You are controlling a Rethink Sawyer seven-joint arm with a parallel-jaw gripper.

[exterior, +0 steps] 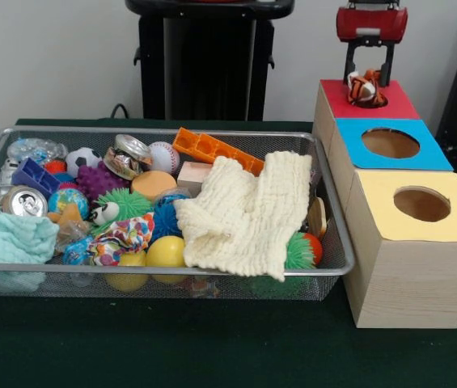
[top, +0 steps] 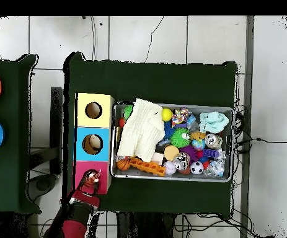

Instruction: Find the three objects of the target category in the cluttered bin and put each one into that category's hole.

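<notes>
Across the lower half of the front view stretches a dark green cloth-covered table (exterior: 212, 347), and on it sits a wire-mesh bin (exterior: 155, 271) with a bright metal rim, crammed with toys. Nearest in the bin lie a mint terry cloth (exterior: 6, 238) at lower left, a smooth yellow ball (exterior: 166, 251), a patterned fabric toy (exterior: 123, 234) and a spiky green ball (exterior: 298, 253). A cream waffle-weave cloth (exterior: 248, 212) drapes over the bin's right half, hiding what lies beneath. Farther back are a crushed drink can (exterior: 24, 202), a knobbly purple ball (exterior: 99, 179), a soccer ball (exterior: 82, 159), a baseball (exterior: 164, 157) and an orange block (exterior: 216, 150) with square holes.

To the right stand three pale wooden boxes in a row, each with a round hole in a coloured top: yellow box (exterior: 416, 242) nearest, blue box (exterior: 390, 145) behind it, red box (exterior: 367, 101) farthest. The overhead view alone looks straight down the holes, and something pale shows inside the blue box's hole (top: 92, 144); it also shows tiled floor around the table and red and blue discs at the left edge.

At the upper right of the front view the gripper (exterior: 366, 81) hangs over the red box's hole, its black fingers (exterior: 349, 69) open around a white, orange-striped toy (exterior: 365, 87) that sits at the hole's mouth.
</notes>
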